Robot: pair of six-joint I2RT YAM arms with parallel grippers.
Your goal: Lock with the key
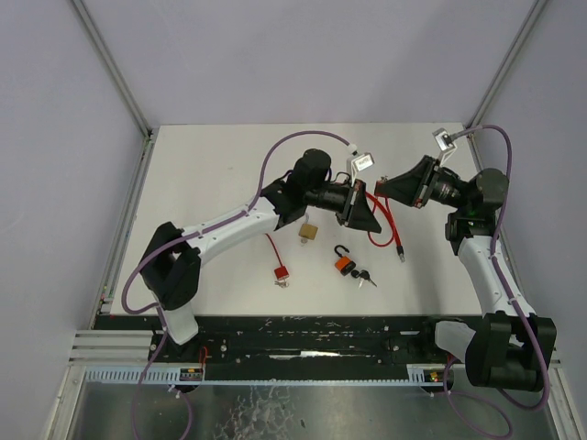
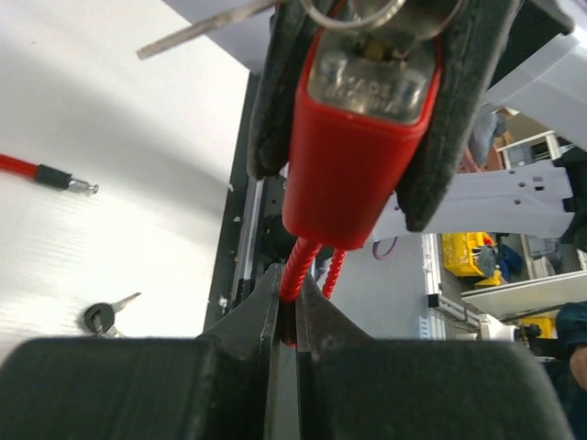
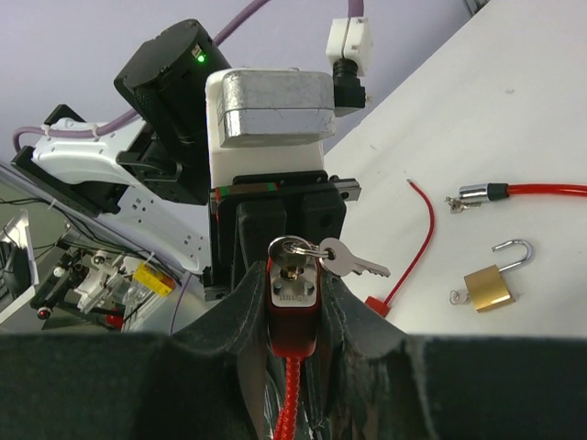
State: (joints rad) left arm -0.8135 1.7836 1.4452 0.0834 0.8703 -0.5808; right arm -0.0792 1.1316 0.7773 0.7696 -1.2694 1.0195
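Note:
A red cable lock (image 3: 293, 316) hangs in the air between my two grippers. My right gripper (image 3: 294, 278) is shut on its red body, which also shows in the left wrist view (image 2: 356, 156). A silver key (image 3: 295, 251) sits in its keyhole, and a second key (image 3: 356, 262) hangs from the ring. My left gripper (image 2: 292, 282) is shut on the red ribbed cable (image 2: 301, 264) just below the body. In the top view the left gripper (image 1: 367, 216) and the right gripper (image 1: 385, 189) meet above the table, and the cable (image 1: 386, 223) loops down to its metal end (image 1: 400, 255).
An open brass padlock (image 1: 309, 232) lies near the left gripper. An orange padlock (image 1: 343, 264) with black keys (image 1: 363, 276) lies nearer the front. A small red lock on a thin red cable (image 1: 280, 272) lies to the left. A black rail (image 1: 312, 325) borders the near table edge.

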